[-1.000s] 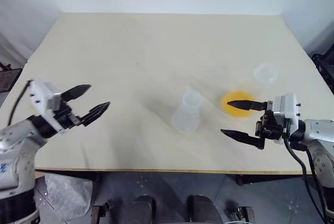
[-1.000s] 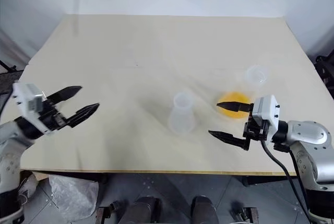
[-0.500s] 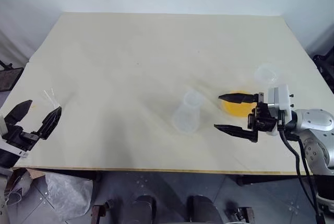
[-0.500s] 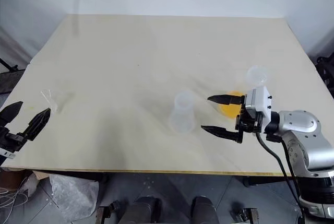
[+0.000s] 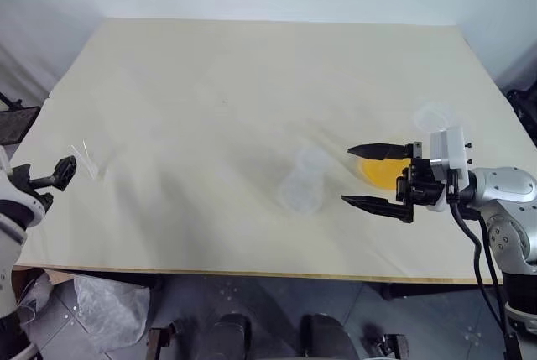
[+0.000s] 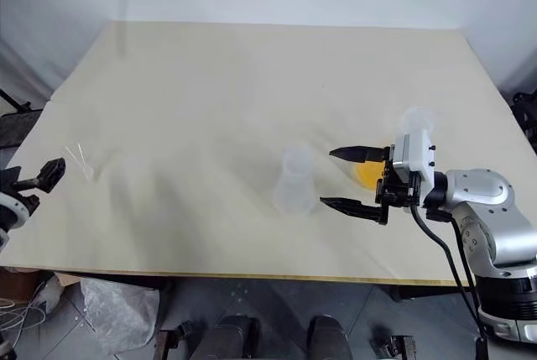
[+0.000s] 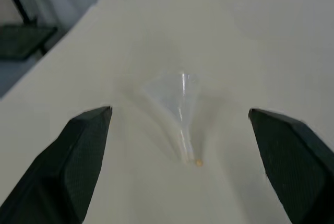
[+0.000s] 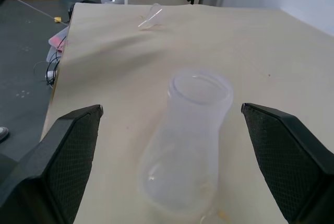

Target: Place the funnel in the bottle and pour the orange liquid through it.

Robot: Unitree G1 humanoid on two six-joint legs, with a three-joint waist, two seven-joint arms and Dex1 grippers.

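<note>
Step in hand: reaching for the funnel (image 7: pixel 180 110), which lies on its side near the counter's (image 5: pixel 252 66) left edge. The left gripper (image 7: pixel 182 166), fingers wide and empty, faces it. The right gripper (image 6: pixel 348 180), fingers wide and empty, flanks the bottle (image 6: pixel 294 185) at mid-counter. The orange liquid (image 5: pixel 382 171) sits beyond. Next: close on the funnel.

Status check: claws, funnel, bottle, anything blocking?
Both claws open, empty. Left claw lined up on funnel, lying on its side at table edge. Right claw beside upright bottle. Nothing blocking.
</note>
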